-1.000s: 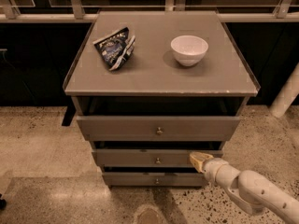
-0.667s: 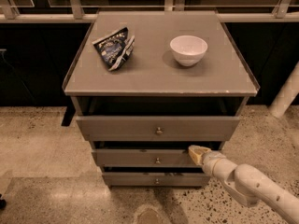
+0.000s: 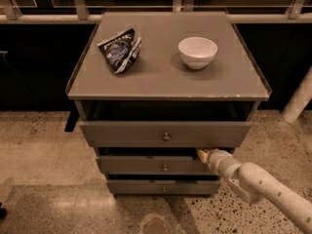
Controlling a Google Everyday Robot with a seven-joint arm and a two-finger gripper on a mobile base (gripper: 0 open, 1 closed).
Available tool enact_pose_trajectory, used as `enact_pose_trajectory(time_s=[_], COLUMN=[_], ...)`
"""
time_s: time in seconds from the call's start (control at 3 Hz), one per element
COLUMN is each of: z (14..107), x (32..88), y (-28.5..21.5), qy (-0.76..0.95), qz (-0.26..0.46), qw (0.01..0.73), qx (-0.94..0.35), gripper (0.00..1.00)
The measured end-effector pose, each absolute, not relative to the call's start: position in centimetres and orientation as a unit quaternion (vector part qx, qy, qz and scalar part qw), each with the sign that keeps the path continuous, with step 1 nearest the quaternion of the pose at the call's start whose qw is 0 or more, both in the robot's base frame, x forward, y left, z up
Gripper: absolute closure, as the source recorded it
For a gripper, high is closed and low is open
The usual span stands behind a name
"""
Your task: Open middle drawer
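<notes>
— What stands there, biggest first?

— A grey-brown cabinet (image 3: 161,84) on speckled floor, with three drawers in its near face. The robot's white arm (image 3: 263,186) reaches in from the near right. The top drawer (image 3: 126,133) is the widest and is pulled out towards us. Under it sits the middle drawer (image 3: 136,165), with a dark gap above its front, and the bottom drawer (image 3: 141,186) is lowest.

— And on top?

— A crumpled dark blue snack bag (image 3: 120,49) at the far left and a white bowl (image 3: 197,51) to its right, well apart. The bag's print is unreadable.

— Where is the gripper?

— The gripper (image 3: 203,153) is at the right end of the middle drawer's top edge, just under the top drawer. I cannot tell whether it is apart or together. The drawer's small round knob (image 3: 165,167) is to its left, untouched.

— Any change from a second ago?

— The gripper has moved in towards the cabinet and shifted slightly left, from the drawer's front face to its top edge. The drawers look unmoved.
</notes>
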State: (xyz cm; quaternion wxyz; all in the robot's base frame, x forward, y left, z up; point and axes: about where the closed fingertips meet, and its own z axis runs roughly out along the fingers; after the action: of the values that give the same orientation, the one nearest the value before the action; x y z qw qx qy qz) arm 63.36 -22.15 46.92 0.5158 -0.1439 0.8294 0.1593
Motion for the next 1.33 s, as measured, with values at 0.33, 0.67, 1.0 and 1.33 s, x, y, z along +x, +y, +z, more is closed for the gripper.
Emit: enact_pose_trajectory(time_s=[0.33, 0.67, 1.0, 1.33], z=[44.5, 42.5, 42.8, 41.8], x=[64.8, 65.2, 65.2, 63.5], y=[-22.6, -22.8, -22.8, -22.5], qy=[0.842, 0.857, 0.857, 0.88], qz=[0.153, 0.146, 0.146, 0.147], qw=[0.502, 0.481, 0.481, 0.439], qx=[-0.129, -0.115, -0.115, -0.107], gripper=[1.0, 1.0, 1.0, 1.0])
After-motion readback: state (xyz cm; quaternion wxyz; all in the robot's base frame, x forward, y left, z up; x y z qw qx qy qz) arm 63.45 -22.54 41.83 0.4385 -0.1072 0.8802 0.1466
